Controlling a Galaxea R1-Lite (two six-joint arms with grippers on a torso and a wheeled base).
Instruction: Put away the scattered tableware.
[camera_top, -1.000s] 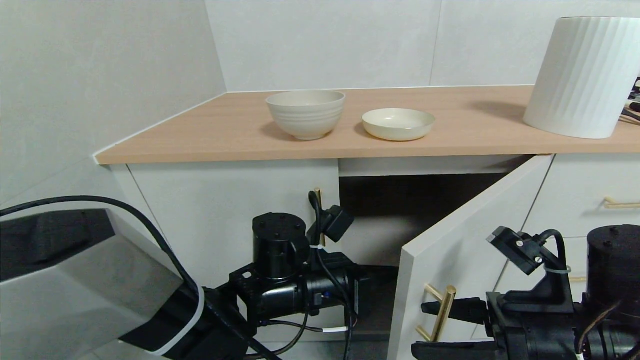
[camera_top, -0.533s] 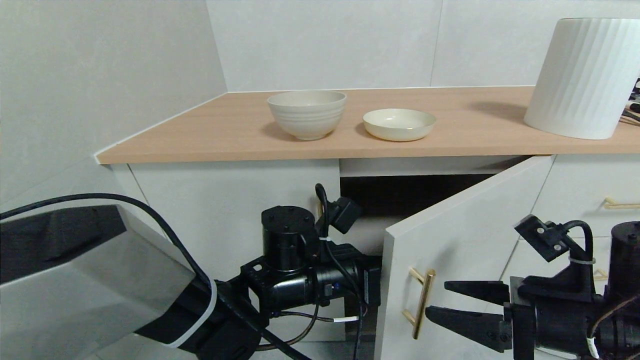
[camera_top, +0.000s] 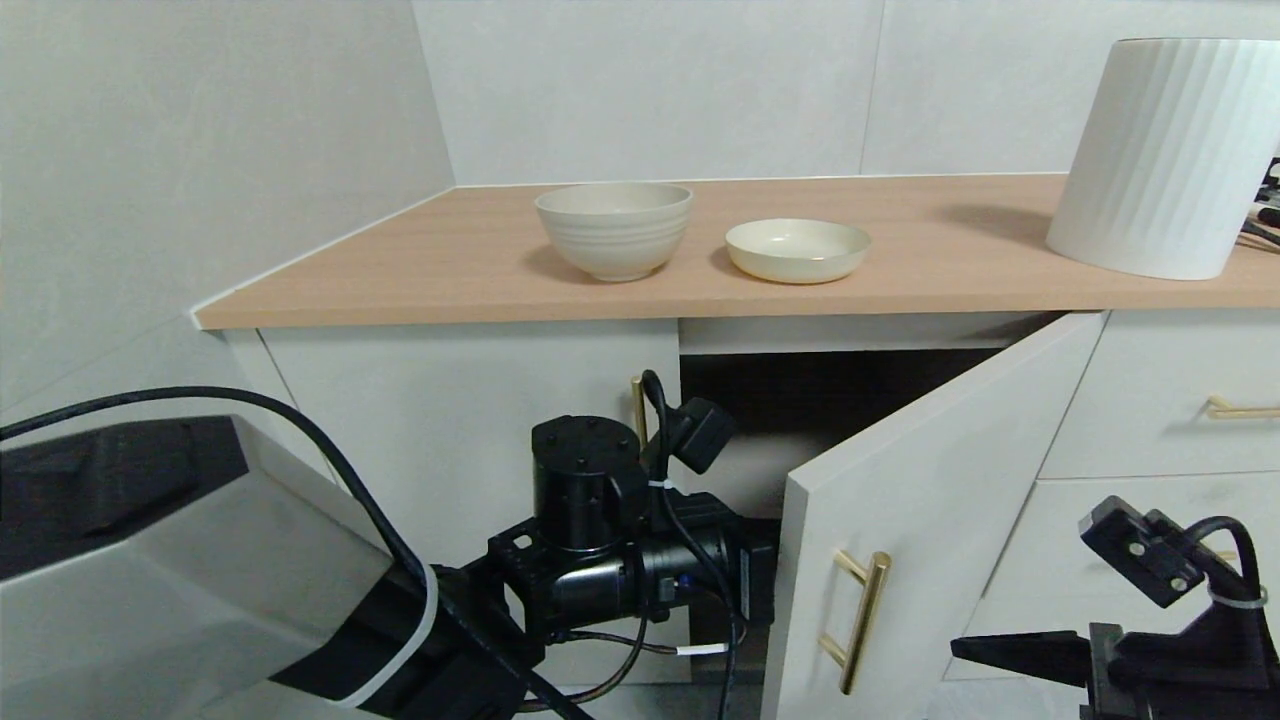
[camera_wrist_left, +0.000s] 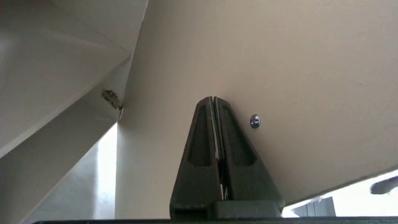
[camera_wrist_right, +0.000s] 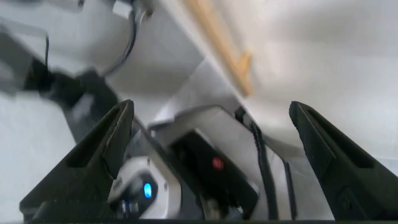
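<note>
Bowl (camera_top: 613, 228) and dish (camera_top: 797, 248) are seen on the countertop (camera_top: 450, 270), well above both grippers: left gripper (camera_wrist_left: 214, 102) is pressed closed and empty, right gripper (camera_wrist_right: 210, 107) is spread wide, empty.

**Cupboard mouth open, its lower left corner crowded**
The cabinet door (camera_top: 930, 480) stood out to the right, baring the dark opening (camera_top: 830, 385) under the tabletop (camera_top: 420, 270). The left arm (camera_top: 620, 560) blocked the opening's lower left. Above, bare tabletop surrounded the bowl (camera_top: 613, 228) and plate (camera_top: 797, 248), and a tall white ribbed shade (camera_top: 1165, 150) walled the far right.
</note>
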